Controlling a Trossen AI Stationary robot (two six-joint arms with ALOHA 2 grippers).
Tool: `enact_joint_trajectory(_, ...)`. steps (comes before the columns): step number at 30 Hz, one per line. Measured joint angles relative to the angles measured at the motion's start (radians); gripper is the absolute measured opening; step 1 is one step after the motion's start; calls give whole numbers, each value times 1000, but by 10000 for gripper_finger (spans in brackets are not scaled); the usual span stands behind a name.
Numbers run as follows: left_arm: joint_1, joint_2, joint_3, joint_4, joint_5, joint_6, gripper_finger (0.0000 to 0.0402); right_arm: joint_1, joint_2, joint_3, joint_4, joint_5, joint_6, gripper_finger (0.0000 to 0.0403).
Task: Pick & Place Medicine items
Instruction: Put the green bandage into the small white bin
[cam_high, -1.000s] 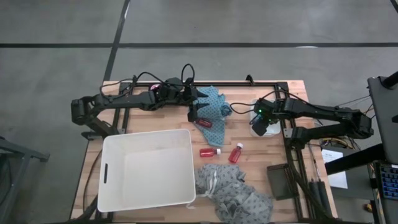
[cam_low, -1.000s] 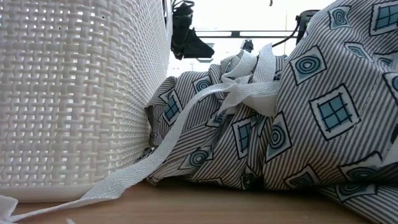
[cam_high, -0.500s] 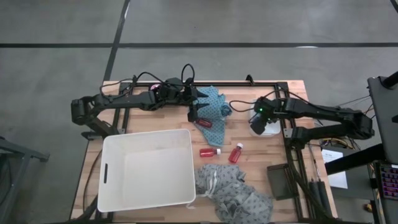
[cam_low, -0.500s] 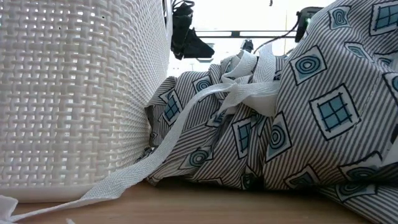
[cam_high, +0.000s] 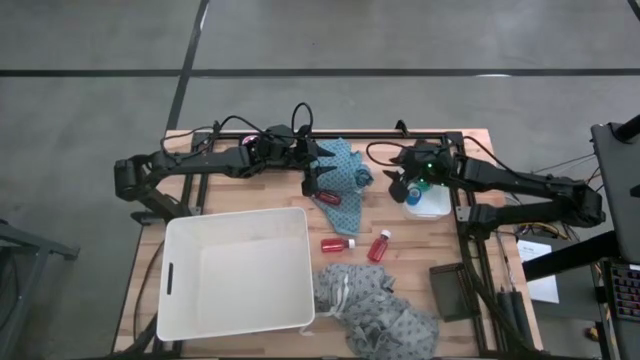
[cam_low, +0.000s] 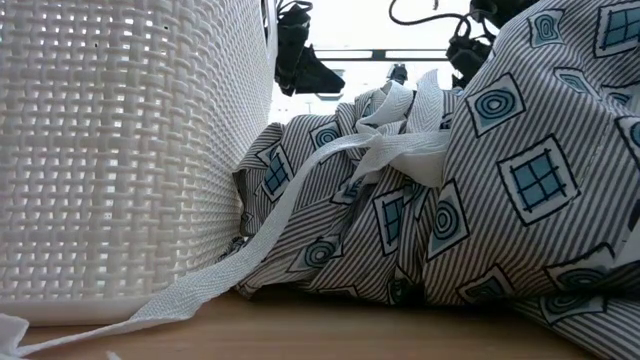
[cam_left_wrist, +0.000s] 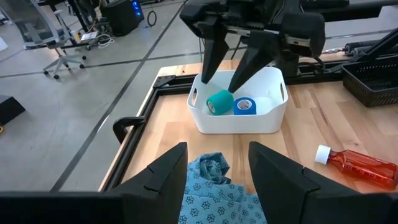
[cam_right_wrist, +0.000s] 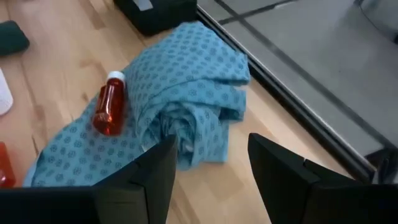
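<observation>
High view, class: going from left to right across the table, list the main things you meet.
White basket → left hand → teal cloth → red bottle → right hand → small white tray → dark flat box.

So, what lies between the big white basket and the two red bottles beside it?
In the high view, only bare wooden table lies between the white basket and the two red bottles.

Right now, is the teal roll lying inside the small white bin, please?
Yes, the teal roll lies inside the small white bin, beside the blue roll.
</observation>
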Motion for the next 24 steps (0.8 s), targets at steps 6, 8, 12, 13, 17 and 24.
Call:
enact_joint_trajectory(6,0,0,0,0,0,0,175,0,26,-1,15,1,-28,184)
enact_joint_trajectory(8,0,0,0,0,0,0,175,0,25,-1,15,2,-47,182)
enact_joint_trajectory(12,0,0,0,0,0,0,175,0,23,5,15,2,-51,177)
enact_joint_trajectory(13,0,0,0,0,0,0,175,0,23,6,15,2,-51,176)
enact_joint_trajectory(17,0,0,0,0,0,0,175,0,24,7,15,2,-49,177)
enact_joint_trajectory(24,1,-1,0,-32,-1,22,175,0,24,7,15,2,-42,179)
